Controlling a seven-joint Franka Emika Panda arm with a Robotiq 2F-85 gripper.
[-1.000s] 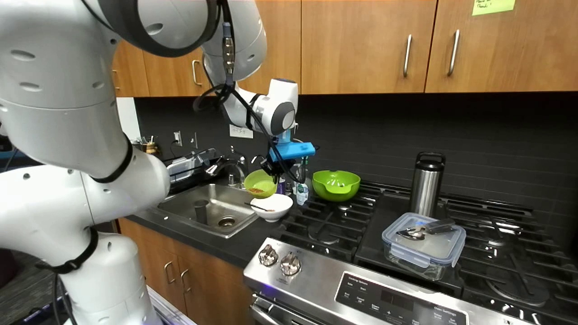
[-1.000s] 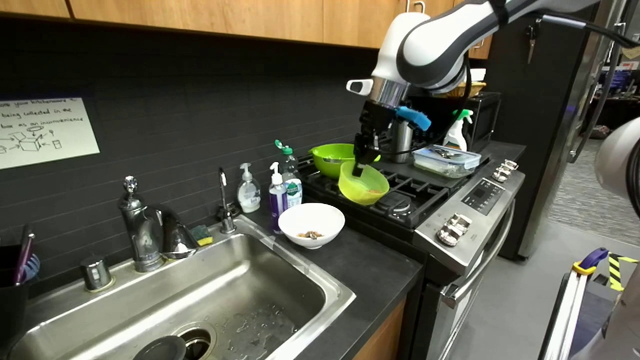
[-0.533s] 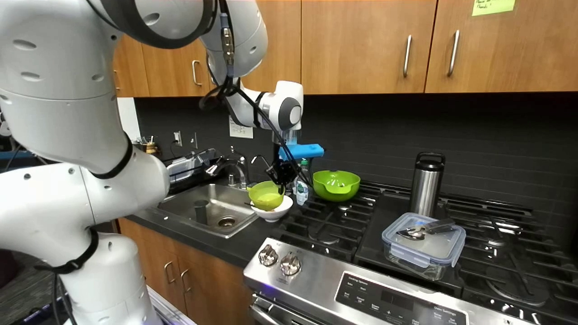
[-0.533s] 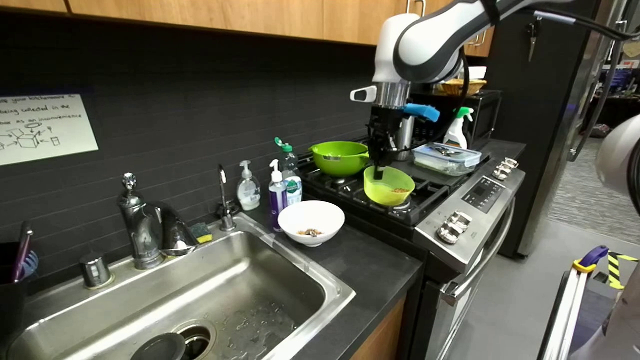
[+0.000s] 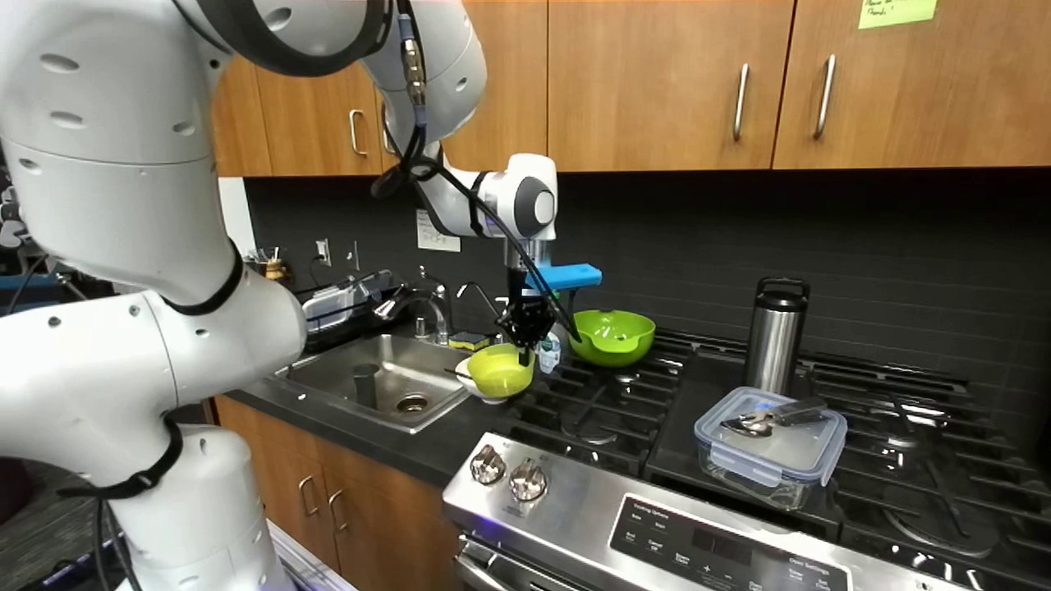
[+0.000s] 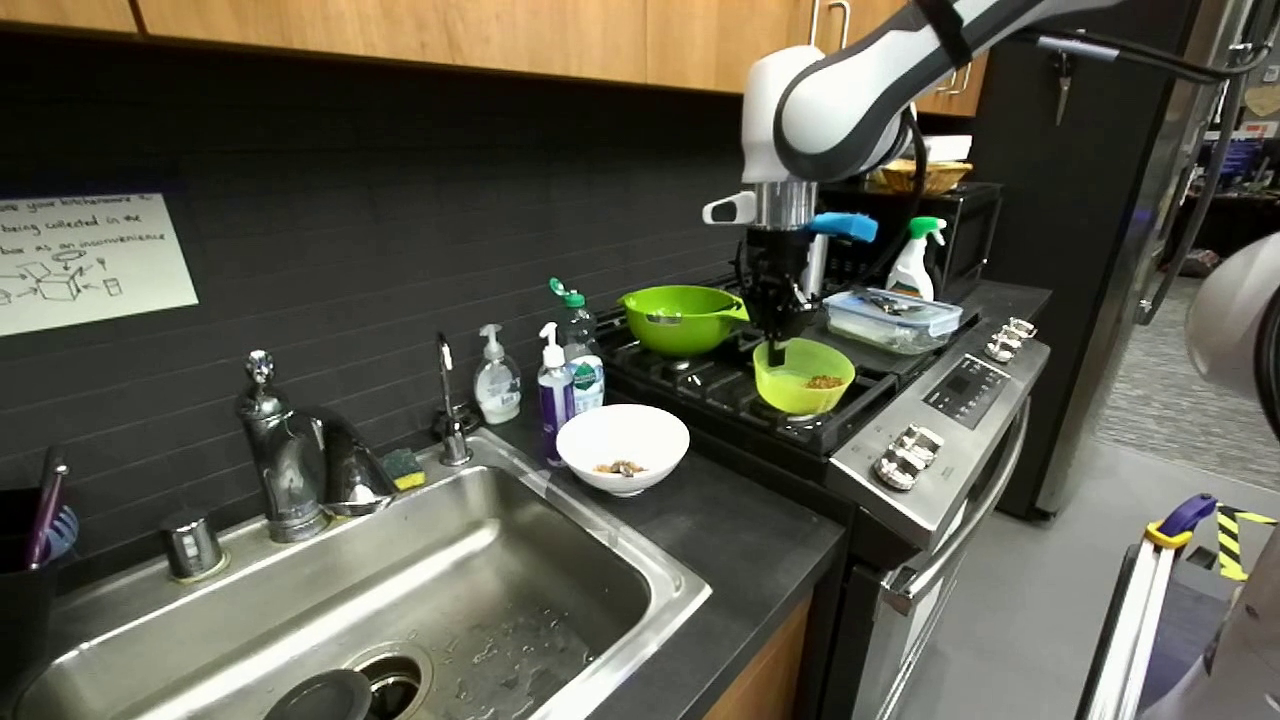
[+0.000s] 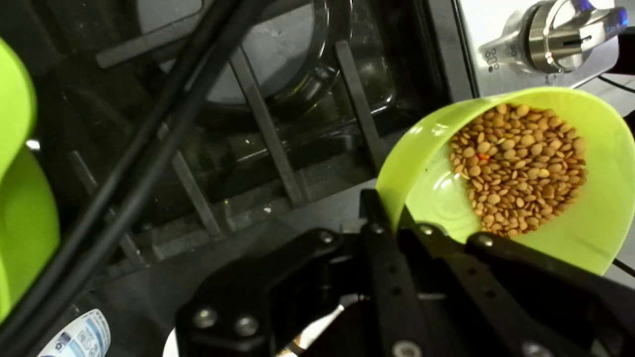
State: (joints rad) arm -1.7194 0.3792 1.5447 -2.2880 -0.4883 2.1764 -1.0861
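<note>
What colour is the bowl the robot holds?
Yellow-green; the held bowl shows best in the wrist view.

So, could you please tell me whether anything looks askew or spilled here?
Slightly: the light green bowl hangs tilted from the fingers pinching its rim, with its lentils heaped at one side, away from the fingers. I see no clear spill.

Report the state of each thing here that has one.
Yellow bowl, held by its rim, lentils inside
Fingers, shut on that rim
White bowl, upright, some bits inside
Green bowl, upright
Container, lid on
Flip-top bottle, cap open
Faucet, no water running
Burner, no flame visible
Cabinets, shut
</note>
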